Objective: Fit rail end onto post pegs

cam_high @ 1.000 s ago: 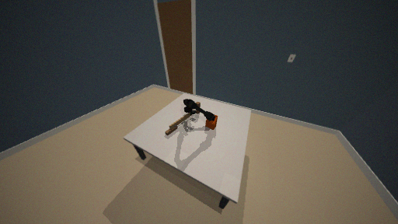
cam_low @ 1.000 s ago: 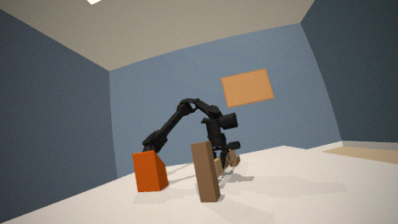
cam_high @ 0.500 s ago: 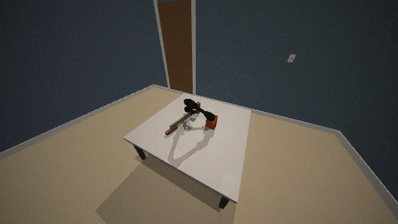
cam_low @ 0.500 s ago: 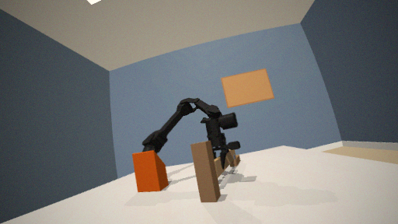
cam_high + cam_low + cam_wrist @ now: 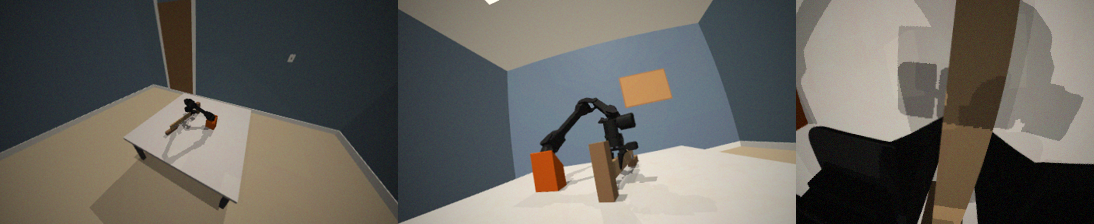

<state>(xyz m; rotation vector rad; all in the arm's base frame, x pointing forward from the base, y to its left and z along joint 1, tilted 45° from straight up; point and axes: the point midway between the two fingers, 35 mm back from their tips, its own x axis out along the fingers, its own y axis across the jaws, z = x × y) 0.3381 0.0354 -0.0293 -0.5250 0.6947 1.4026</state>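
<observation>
The long wooden rail runs between the upright post and the low footboard block. My gripper is shut on the rail, with one finger on each side, at the part nearer the post. In the exterior view the rail's near end shows close behind the post, raised off the table. The post hides the pegs and the end holes, so I cannot tell whether they touch or fit. The bracket is too small to make out.
The orange block under the arm's base stands on the white table, to one side of the rail. The arm arches over from it to the rail. Arm shadows lie across the table.
</observation>
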